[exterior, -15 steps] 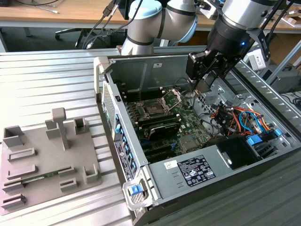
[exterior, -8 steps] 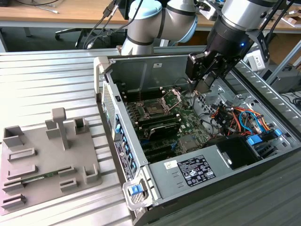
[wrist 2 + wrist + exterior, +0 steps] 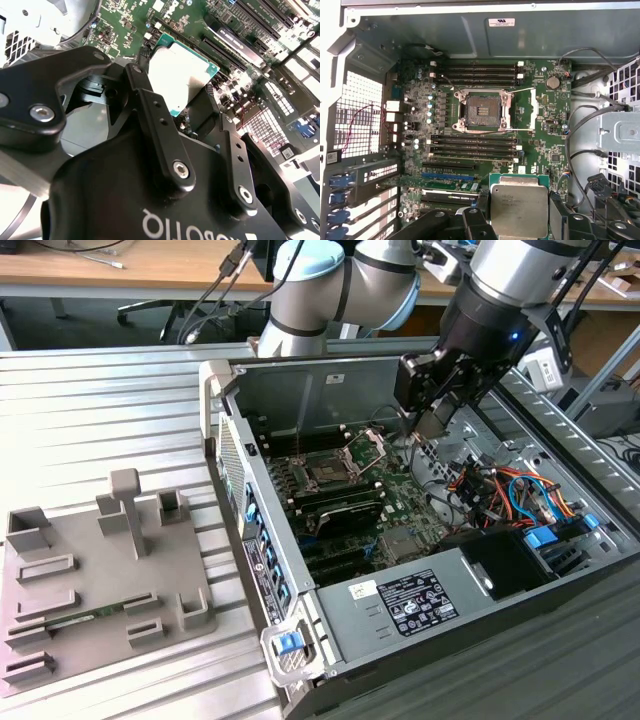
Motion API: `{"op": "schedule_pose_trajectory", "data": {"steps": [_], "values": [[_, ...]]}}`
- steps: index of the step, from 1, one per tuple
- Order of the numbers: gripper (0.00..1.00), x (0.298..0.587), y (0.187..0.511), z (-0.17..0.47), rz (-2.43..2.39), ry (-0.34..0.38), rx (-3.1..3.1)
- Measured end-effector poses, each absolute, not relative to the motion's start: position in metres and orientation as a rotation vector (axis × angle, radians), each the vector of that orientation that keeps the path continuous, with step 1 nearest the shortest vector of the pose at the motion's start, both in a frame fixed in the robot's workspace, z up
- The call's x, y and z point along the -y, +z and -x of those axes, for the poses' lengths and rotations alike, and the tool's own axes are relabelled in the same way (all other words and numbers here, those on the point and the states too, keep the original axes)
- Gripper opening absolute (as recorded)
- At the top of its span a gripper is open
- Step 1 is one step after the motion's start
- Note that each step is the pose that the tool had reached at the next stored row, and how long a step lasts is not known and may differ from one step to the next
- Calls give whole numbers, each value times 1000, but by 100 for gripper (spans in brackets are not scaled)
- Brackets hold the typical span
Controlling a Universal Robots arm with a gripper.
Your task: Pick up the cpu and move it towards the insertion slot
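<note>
Ribbed grey counter [image 3: 100,420] holds an open computer case [image 3: 300,390] in the exterior view. Above its board hangs the pincer [image 3: 432,418], off to the exterior view's right of the insertion slot [image 3: 328,472].

In the second wrist view, the pincer [image 3: 192,102] is clamped on the cpu [image 3: 181,77].

In the first wrist view, the cpu [image 3: 518,209] is lifted but not over the insertion slot [image 3: 484,111]. Wires [image 3: 585,135] sit close by.

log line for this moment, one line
gripper: shut on cpu | position: above open case, off to one side of insertion slot | slot: open, empty
</note>
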State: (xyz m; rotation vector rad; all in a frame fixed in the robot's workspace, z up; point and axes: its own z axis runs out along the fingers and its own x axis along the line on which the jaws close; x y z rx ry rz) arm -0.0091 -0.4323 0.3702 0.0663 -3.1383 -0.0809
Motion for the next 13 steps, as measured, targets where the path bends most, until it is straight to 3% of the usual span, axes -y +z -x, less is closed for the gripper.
{"op": "schedule_pose_trajectory", "data": {"steps": [13], "values": [[55,430,370,9,-66,-81,3138]]}}
